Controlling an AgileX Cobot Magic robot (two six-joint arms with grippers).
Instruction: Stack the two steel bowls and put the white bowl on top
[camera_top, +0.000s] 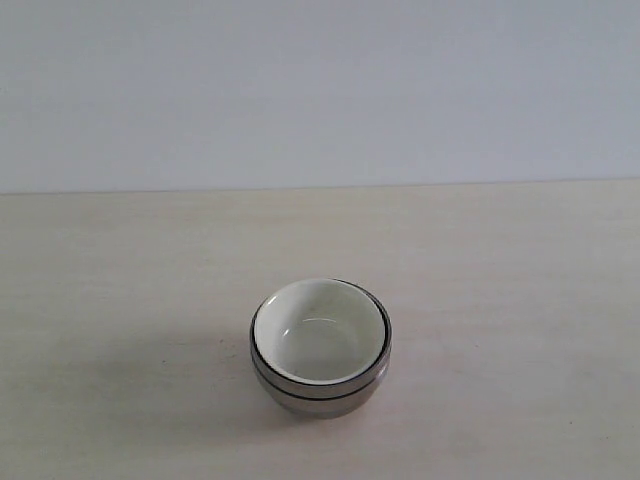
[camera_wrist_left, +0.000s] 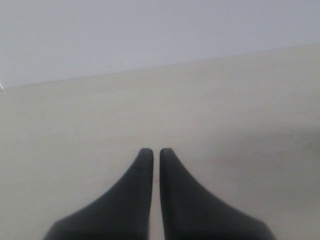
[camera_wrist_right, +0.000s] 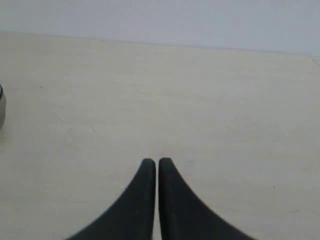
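The white bowl (camera_top: 318, 330) sits inside the stacked steel bowls (camera_top: 322, 388) on the pale table (camera_top: 520, 300). There is open tabletop all around the bowls. The left gripper (camera_wrist_left: 156, 152) and right gripper (camera_wrist_right: 157, 162) are away from the bowls. Their jaws are almost touching and hold nothing.

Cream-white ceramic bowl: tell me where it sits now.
In the exterior view, the cream-white ceramic bowl sits nested inside the stacked shiny steel bowls, at the middle of the pale table.

pale wooden table (camera_top: 520, 300), grey wall (camera_top: 320, 90)
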